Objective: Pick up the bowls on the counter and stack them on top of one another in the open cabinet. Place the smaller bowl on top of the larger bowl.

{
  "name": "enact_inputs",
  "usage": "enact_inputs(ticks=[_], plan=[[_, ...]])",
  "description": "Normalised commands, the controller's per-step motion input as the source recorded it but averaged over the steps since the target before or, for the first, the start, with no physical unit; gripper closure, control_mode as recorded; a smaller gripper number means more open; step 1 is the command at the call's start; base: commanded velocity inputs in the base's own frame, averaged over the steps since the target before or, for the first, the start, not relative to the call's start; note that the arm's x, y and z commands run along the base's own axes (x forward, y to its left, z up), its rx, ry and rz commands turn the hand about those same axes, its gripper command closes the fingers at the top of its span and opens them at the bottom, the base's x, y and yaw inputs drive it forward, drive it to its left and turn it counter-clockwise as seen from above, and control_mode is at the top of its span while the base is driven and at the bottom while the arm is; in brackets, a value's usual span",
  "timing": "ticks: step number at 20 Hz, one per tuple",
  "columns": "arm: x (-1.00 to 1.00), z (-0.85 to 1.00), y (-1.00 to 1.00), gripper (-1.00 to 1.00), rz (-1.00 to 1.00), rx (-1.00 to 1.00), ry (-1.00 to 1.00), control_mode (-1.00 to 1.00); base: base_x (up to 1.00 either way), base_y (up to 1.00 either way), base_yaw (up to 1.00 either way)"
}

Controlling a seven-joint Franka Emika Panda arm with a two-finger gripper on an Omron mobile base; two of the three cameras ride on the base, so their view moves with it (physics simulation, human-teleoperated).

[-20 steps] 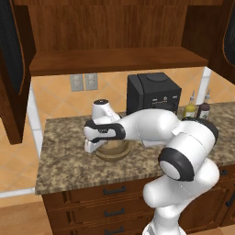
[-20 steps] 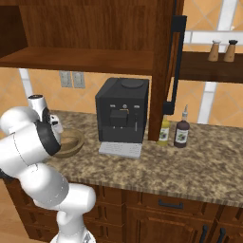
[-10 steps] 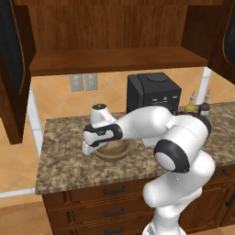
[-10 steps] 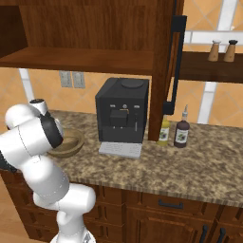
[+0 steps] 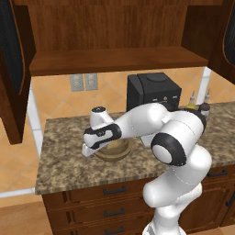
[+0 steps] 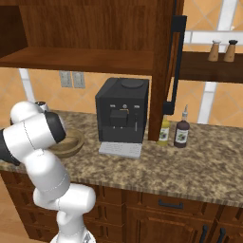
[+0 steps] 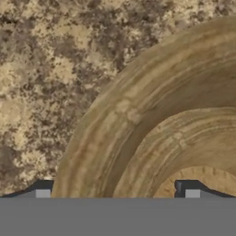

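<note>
Left base view: the gripper (image 5: 92,149) hangs low over the larger bowl (image 5: 114,149), which sits on the counter (image 5: 64,160) toward its left end, short of the front edge. The open cabinet (image 5: 114,59) shelf above is bare.

Right base view: the arm hides only the left part of that bowl (image 6: 69,142); no readable writing shows on the coffee machine (image 6: 121,116) or bottles (image 6: 173,132).

Hand view: the fingertips (image 7: 42,192) straddle the thick rim (image 7: 92,138), spread apart and not yet gripping. The smaller bowl (image 7: 184,147) seems nested inside. I judge the grasp is in hand; next, pinch the rim and lift.
</note>
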Motion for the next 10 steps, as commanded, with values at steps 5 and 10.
enact_inputs(ticks=[5, 10], plan=[[0.0, 0.0, 0.0, 1.0, 0.0, 0.0, 0.0, -1.0, 0.0, 0.0, 0.0], [0.0, 0.0, 0.0, 1.0, 0.0, 0.0, 0.0, -1.0, 0.0, 0.0, 0.0]])
